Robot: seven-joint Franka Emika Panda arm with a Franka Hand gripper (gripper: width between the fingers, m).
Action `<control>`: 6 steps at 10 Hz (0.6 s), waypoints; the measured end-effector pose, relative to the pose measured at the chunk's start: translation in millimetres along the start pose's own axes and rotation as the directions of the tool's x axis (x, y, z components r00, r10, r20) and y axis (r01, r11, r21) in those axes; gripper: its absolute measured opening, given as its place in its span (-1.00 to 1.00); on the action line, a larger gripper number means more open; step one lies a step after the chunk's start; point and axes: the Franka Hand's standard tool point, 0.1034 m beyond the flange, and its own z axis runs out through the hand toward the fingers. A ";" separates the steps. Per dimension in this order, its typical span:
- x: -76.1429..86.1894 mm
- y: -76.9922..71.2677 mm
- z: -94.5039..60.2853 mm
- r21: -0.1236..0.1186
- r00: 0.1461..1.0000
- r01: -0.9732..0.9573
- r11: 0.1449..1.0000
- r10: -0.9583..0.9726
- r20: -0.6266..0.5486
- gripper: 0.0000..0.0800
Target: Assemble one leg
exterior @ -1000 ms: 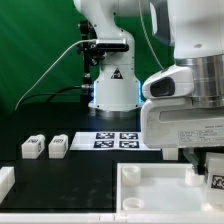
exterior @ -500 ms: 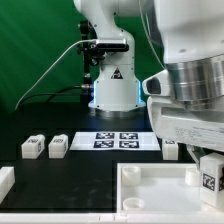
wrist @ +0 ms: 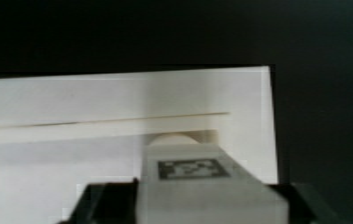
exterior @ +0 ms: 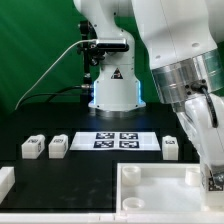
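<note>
My gripper hangs over the exterior view's right end of the large white tray, shut on a leg, a small white block with a black-and-white tag on its face. In the wrist view the leg sits between the dark fingers above the tray's white surface. In the exterior view only an edge of the held leg shows at the frame's right border. Three more legs lie on the black table: two at the left and one right of the marker board.
The marker board lies mid-table before the arm's base. A white part sits at the exterior view's left edge. A green backdrop stands behind.
The arm has turned. The leg right of the marker board has come into sight.
</note>
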 end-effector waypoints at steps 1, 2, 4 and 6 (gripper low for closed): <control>0.6 -0.3 -0.5 -0.004 0.997 0.077 0.997 -0.077 -0.001 0.05; 3.2 -3.4 -1.8 -0.029 0.946 0.325 0.945 -0.325 -0.013 0.47; -10.5 -5.4 -4.6 -0.073 0.780 0.622 0.780 -0.625 -0.032 0.60; -5.3 -5.6 -3.9 -0.078 0.660 0.748 0.659 -0.751 -0.020 0.62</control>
